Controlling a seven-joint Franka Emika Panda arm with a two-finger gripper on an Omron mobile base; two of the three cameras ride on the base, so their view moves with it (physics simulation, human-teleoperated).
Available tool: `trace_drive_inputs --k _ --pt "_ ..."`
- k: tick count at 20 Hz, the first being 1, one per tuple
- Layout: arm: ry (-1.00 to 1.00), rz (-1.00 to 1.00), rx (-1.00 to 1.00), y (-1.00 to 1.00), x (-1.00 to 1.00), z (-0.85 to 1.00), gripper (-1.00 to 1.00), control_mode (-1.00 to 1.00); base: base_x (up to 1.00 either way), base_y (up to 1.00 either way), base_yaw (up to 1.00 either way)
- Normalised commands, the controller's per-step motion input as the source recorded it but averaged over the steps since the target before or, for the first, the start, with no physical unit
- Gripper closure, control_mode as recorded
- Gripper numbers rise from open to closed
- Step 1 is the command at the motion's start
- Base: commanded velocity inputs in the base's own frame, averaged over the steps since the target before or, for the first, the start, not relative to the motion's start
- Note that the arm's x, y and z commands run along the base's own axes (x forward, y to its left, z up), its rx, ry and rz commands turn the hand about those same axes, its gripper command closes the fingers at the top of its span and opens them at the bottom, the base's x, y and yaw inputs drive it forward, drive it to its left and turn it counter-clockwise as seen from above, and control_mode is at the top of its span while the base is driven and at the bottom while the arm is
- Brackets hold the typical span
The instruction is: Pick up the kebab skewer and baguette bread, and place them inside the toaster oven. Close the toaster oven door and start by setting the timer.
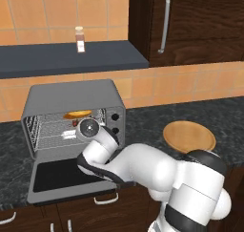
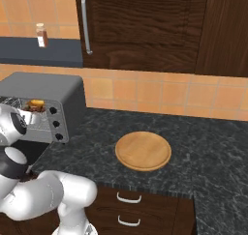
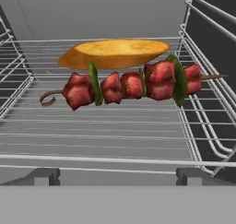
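The toaster oven (image 1: pixel 71 100) stands on the counter with its door (image 1: pixel 57 176) dropped flat in front. On the wire rack (image 3: pixel 115 126) inside, the kebab skewer (image 3: pixel 133 85) lies crosswise, red meat chunks with green slices between them. Right behind it rests the golden baguette bread (image 3: pixel 115 53), also seen as the baguette bread (image 1: pixel 77 114) from the left base. My gripper (image 3: pixel 117 176) is at the oven mouth, open, with nothing between its fingertips (image 3: pixel 44 174). The skewer is a short way beyond them. My wrist (image 1: pixel 88 128) hides the fingers in the left base view.
A round wooden board (image 1: pixel 189 136) lies on the dark counter right of the oven. Black knobs (image 1: pixel 115 116) run down the oven's right panel. A small bottle (image 1: pixel 80 39) stands on the shelf above. A dark cabinet (image 2: pixel 140 26) hangs over the counter.
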Motion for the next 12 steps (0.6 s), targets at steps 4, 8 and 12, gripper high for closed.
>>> trace_drive_inputs --k 4,8,12 --pt "0.00 0.00 0.00 0.06 0.22 0.00 -1.00 -1.00 0.00 0.00 0.00" --pt "0.00 0.00 0.00 0.04 0.19 0.00 -1.00 -1.00 0.00 0.00 0.00" --pt "0.00 0.00 0.00 0.01 0.05 0.00 -1.00 -1.00 0.00 0.00 0.00"
